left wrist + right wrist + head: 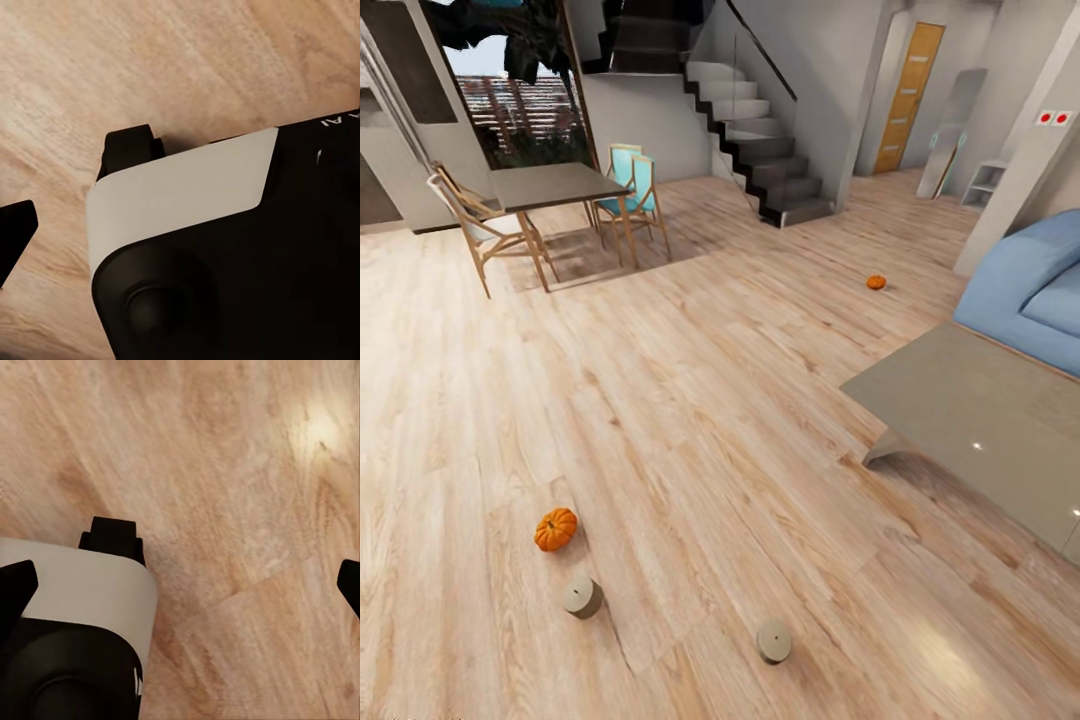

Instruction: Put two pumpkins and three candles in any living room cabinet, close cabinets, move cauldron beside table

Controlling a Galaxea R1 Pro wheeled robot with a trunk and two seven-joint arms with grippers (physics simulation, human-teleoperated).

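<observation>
Two orange pumpkins lie on the wood floor: one near me at the lower left [556, 528], the other far off by the sofa [876, 282]. Two short grey candles stand upright close by, one just beyond the near pumpkin [582, 596] and one to its right [773, 640]. The grey glossy table [960, 400] stands at the right. My right gripper [180, 585] hangs open over bare floor, holding nothing. My left gripper [180, 229] hangs over my own base, one fingertip [15, 232] at the picture's edge, nothing held. The cabinet and cauldron are out of view.
A blue sofa [1030, 290] sits behind the table at the right. A dark dining table [555, 185] with wooden chairs stands at the back left, with stairs [760, 150] behind it. Open wood floor lies between me and the far pumpkin.
</observation>
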